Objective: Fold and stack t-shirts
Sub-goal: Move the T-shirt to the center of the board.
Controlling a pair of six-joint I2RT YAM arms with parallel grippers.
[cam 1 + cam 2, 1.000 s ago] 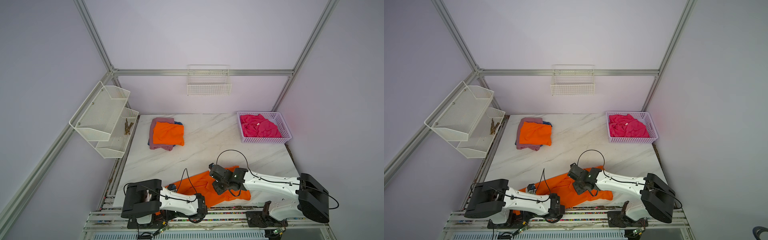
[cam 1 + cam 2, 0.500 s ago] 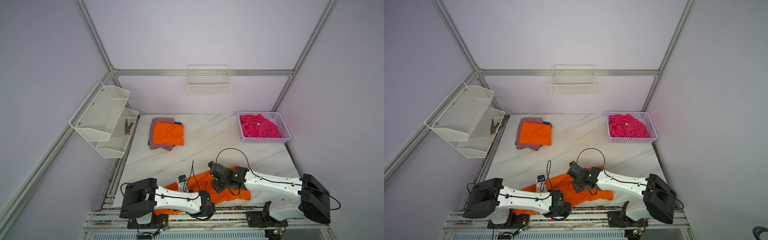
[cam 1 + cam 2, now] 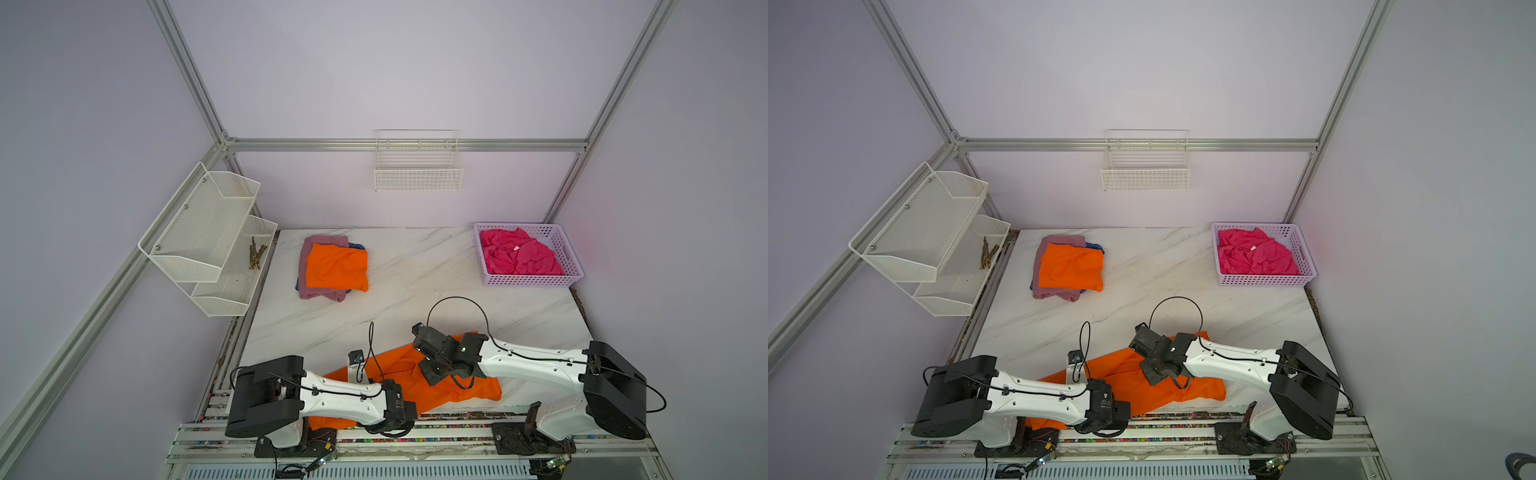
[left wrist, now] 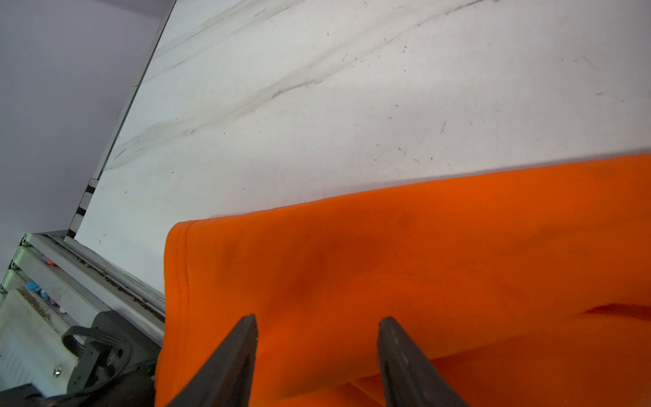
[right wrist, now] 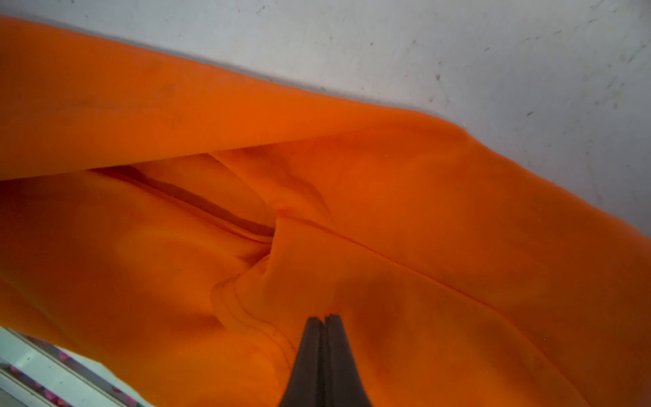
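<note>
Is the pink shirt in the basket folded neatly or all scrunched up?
Scrunched up. The hot pink t-shirt lies in a crumpled heap inside the lilac basket, full of wrinkles, with no flat folded edges.

Robot test cell, laboratory type; marble-patterned tabletop (image 3: 415,266) as centre; aluminium profile frame (image 3: 399,145) and plain lilac panels (image 3: 374,75) enclosing the tabletop on three sides; left arm (image 3: 340,395) and right arm (image 3: 532,365), white and black, mounted on a slotted rail (image 3: 457,432) along its near edge, cable (image 3: 457,298) exposed; wire basket (image 3: 417,178) above its far edge; mesh shelf (image 3: 208,241) beside its left edge; lilac plastic basket (image 3: 528,280) at its far right corner, hot pink shirt (image 3: 519,257) inside.
</note>
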